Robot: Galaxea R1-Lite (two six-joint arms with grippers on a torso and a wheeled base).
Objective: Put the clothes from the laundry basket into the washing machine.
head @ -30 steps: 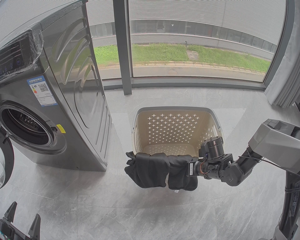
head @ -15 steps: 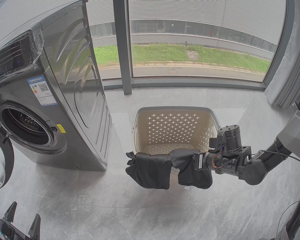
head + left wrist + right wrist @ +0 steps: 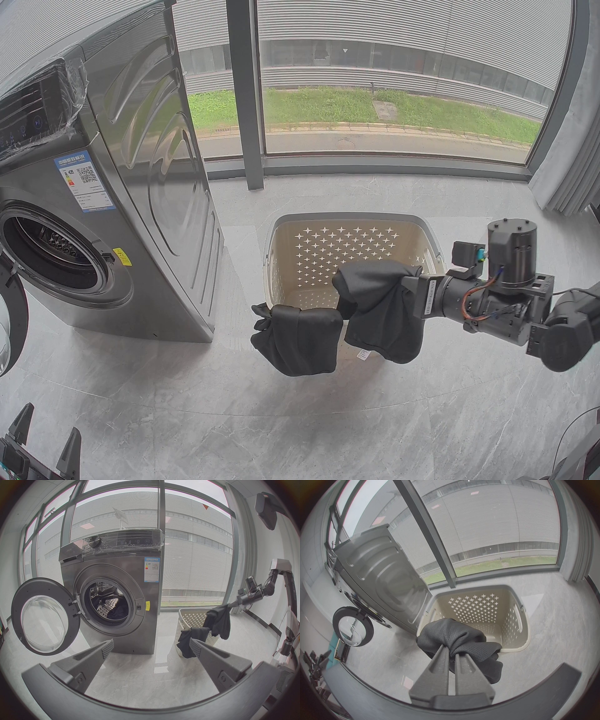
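Observation:
A dark garment (image 3: pixel 378 306) hangs from my right gripper (image 3: pixel 412 289), which is shut on its upper folds above the front right of the beige laundry basket (image 3: pixel 350 217). Another dark garment stays draped over the basket's front rim. In the right wrist view the fingers of the right gripper (image 3: pixel 451 650) pinch the cloth (image 3: pixel 456 636). The washing machine (image 3: pixel 53 253) stands at the left with its round door (image 3: pixel 43 617) swung open and a dark cloth (image 3: pixel 120 611) inside the drum. My left gripper (image 3: pixel 47 431) sits low at the front left, open and holding nothing.
A window wall with a dark post (image 3: pixel 244 94) runs behind the basket. A grey curtain (image 3: pixel 569 156) hangs at the far right. Bare grey floor (image 3: pixel 187 400) lies between the basket and the washing machine.
My right gripper has risen, lifting one garment off the basket's front rim. The other garment stayed draped. The left arm has not moved.

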